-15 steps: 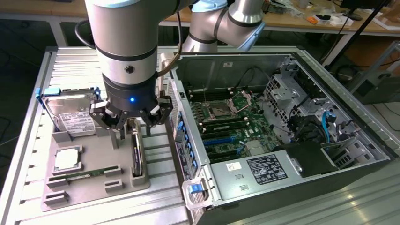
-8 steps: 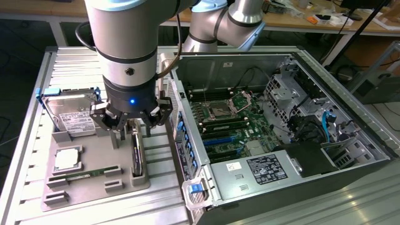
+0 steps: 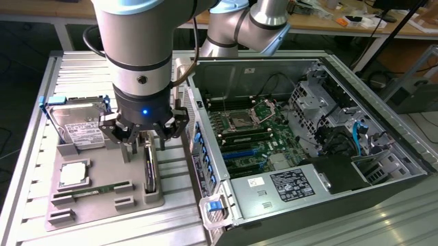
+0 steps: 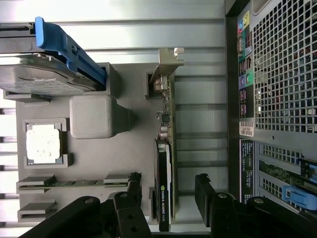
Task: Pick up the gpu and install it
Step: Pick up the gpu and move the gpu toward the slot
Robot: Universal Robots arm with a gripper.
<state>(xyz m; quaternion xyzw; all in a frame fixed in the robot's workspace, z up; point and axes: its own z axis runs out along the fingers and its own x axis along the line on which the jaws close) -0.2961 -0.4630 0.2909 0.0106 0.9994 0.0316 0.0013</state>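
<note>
gripper: wide open, empty, above 1 gpu | tray: 1 hard drive, 1 memory stick

From here the end effector hides the end of the gpu nearest the hard drive. The arm blocks that drive's corner beside the gpu. Across from the gpu, the power supply label is too small to read.

Green-and-black gpu, grey tray
</note>
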